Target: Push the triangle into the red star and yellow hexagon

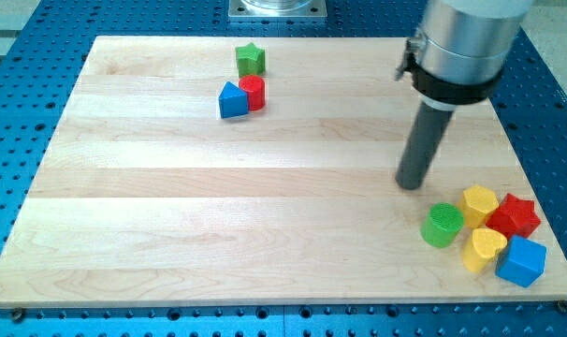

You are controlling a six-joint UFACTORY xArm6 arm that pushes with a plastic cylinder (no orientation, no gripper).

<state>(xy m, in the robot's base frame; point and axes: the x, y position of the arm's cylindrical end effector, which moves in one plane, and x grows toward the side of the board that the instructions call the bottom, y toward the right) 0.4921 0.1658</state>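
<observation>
The blue triangle (232, 100) lies near the view's top, left of centre, touching a red cylinder (254, 93). The red star (515, 216) and the yellow hexagon (479, 202) sit together at the view's lower right, touching each other. My tip (412, 183) rests on the board just up and left of that cluster, a short gap from the green cylinder (443, 226), and far to the right of the triangle.
A green star (250, 60) sits just above the red cylinder. A yellow heart (483, 248) and a blue cube (522, 261) lie below the hexagon and red star, near the wooden board's (171, 206) lower right corner.
</observation>
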